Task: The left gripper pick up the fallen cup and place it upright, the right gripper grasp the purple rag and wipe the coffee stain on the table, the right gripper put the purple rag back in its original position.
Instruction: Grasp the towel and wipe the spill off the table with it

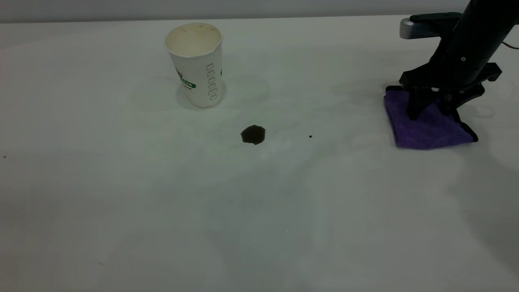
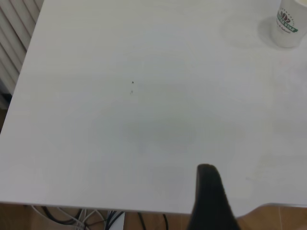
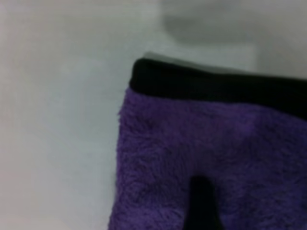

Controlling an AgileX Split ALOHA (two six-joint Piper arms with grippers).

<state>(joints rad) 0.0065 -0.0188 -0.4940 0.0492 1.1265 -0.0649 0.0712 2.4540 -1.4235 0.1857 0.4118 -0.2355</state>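
Note:
The cup (image 1: 195,65) stands upright at the back left of the table (image 1: 259,211), mouth up, with nothing touching it; its lower part (image 2: 289,21) also shows far off in the left wrist view. The coffee stain (image 1: 253,134) is a dark blot in front of the cup, to its right. The purple rag (image 1: 429,125) lies flat at the right. My right gripper (image 1: 433,107) is down on the rag's far part, open, with one finger (image 3: 201,206) against the plush. Only one left finger (image 2: 208,196) shows, above bare table near an edge, with nothing beside it.
A tiny black speck (image 1: 310,136) lies to the right of the stain. The left wrist view shows the table's edge with cables (image 2: 96,218) below it and a ribbed panel (image 2: 14,28) off to one side.

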